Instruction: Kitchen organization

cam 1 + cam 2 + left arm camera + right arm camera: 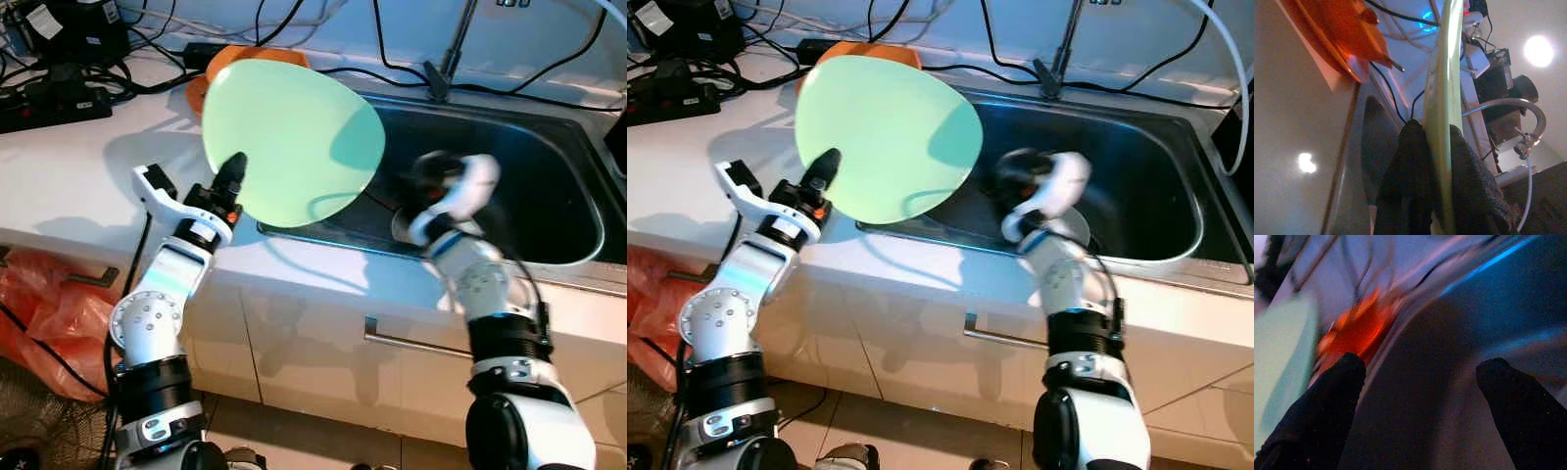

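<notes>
A pale green plate [292, 139] is held roughly level in the air over the counter and the left rim of the sink. My left gripper [233, 176] is shut on its lower left rim; in the left wrist view the two black fingers [1410, 181] pinch the green plate [1442, 122] from both sides. An orange plate [227, 61] lies on the counter behind it. My right gripper [1420, 377] hovers inside the dark steel sink [549, 186], its fingers wide apart with nothing between them; its image is blurred.
Black cables and a power strip [49, 103] lie on the white counter at the back left. A faucet stem [453, 44] rises behind the sink. Below are a cabinet with a bar handle [411, 338] and an orange-red bag [39, 304] on the floor at the left.
</notes>
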Motion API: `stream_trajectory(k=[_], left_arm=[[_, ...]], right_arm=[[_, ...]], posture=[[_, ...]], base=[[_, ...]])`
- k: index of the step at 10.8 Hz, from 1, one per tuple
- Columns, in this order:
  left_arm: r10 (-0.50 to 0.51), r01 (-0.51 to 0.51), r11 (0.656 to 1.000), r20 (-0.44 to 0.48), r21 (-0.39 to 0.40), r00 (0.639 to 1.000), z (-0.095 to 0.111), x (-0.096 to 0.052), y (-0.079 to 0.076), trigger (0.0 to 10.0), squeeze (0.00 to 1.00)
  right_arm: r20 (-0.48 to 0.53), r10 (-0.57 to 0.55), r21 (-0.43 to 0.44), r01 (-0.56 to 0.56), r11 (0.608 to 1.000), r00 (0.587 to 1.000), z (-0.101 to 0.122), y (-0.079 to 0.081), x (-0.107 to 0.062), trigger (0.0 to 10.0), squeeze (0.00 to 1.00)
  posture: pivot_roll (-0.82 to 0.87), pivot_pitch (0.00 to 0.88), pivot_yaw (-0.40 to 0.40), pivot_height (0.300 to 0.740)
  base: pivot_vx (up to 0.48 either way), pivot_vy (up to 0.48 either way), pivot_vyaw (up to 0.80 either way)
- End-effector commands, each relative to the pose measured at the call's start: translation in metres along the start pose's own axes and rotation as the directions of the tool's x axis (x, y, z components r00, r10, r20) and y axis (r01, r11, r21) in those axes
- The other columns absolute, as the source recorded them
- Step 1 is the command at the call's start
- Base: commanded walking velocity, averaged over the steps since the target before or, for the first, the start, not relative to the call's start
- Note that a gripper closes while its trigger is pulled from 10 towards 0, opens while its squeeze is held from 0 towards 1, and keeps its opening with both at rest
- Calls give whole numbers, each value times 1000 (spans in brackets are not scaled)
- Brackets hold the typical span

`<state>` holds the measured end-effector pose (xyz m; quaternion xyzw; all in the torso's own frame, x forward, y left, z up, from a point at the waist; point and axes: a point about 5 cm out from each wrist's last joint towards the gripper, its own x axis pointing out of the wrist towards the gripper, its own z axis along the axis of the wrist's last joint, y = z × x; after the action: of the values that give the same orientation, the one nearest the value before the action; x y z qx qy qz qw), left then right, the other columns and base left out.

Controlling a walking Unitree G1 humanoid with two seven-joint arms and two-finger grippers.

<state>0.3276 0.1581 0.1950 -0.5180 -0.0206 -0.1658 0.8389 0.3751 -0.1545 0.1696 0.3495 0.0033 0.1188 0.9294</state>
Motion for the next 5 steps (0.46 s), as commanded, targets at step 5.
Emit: stream_trajectory(k=[5], left_arm=[[-57, 57, 998, -8, -1, 998, -2, 6, -10, 0, 0]], right_arm=[[94, 42, 53, -47, 997, 995, 14, 13, 5, 10000, 0]], posture=[[155, 76, -24, 740]], base=[[0, 0, 0]])
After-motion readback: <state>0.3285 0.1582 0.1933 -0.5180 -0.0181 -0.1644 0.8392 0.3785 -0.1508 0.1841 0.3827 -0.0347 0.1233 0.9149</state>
